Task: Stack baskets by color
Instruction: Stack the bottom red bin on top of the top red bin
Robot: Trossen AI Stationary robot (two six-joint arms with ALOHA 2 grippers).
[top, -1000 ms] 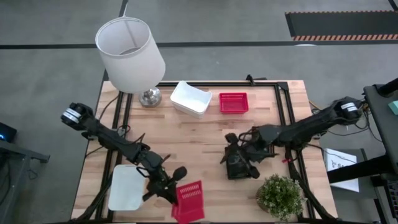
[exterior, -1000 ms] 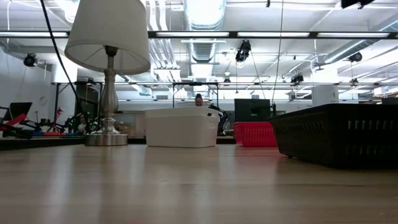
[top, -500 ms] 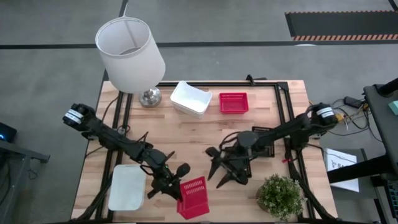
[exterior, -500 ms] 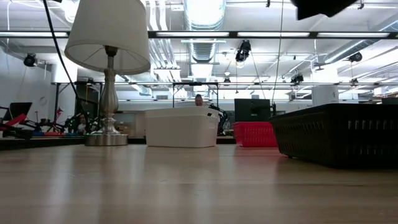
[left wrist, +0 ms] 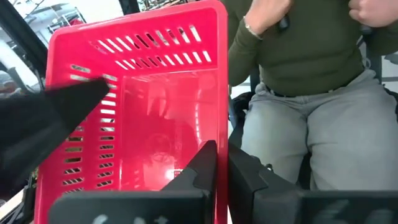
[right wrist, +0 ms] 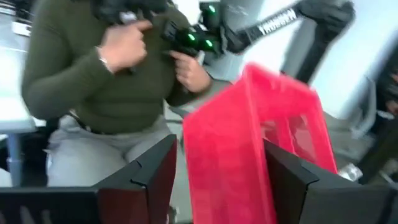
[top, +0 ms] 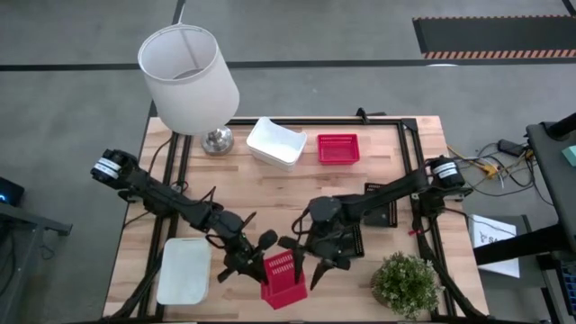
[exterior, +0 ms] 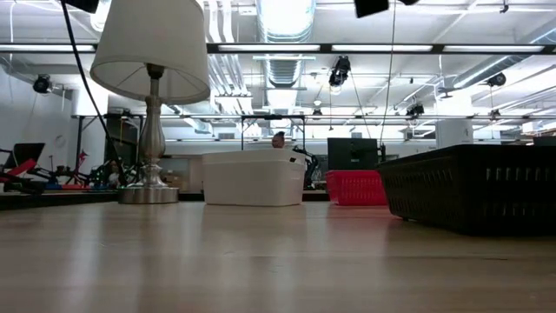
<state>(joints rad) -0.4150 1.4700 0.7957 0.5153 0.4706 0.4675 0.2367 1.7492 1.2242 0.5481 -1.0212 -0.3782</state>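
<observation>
Two arms meet at the front edge: our left gripper (top: 255, 267) is pinched on the rim of a red mesh basket (top: 281, 280) held up on end, and the right gripper (top: 304, 258) stands spread wide just beside it. We judge a handover; next, right closes on the basket, toward the red basket at the back (top: 338, 148).
</observation>
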